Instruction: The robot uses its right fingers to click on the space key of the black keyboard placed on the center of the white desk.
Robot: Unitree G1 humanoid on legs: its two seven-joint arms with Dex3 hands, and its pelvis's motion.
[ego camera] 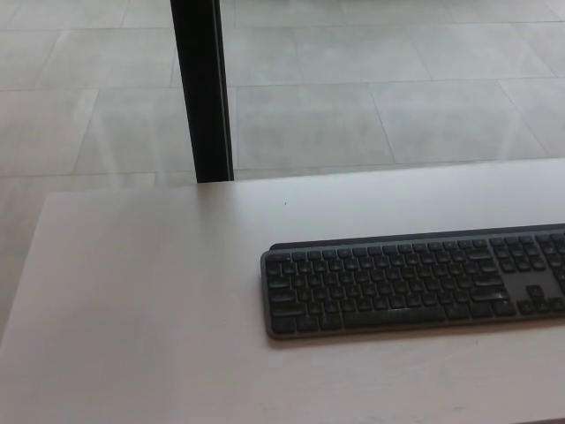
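a black keyboard [415,281] lies flat on the white desk [150,300], toward the right half of the head view, with its right end cut off by the picture's edge. it is a low, slim board with dark grey keys in neat rows and a slightly raised black strip running along its far edge. the legends on the keys are too small and blurred to read. the space key [378,316] shows as a long bar in the nearest row, about midway along the visible part of the board. an arrow cluster sits near the right edge of the picture. the keyboard's long side runs nearly parallel to the desk's near edge, tilted slightly so the right end sits a little farther away.

neither of the robot's hands shows in the picture, so the state of the fingers cannot be told, and nothing touches the keyboard.

beyond the desk's far edge, a black upright post [203,88] rises out of the top of the frame, and pale grey floor tiles [371,106] spread behind it.
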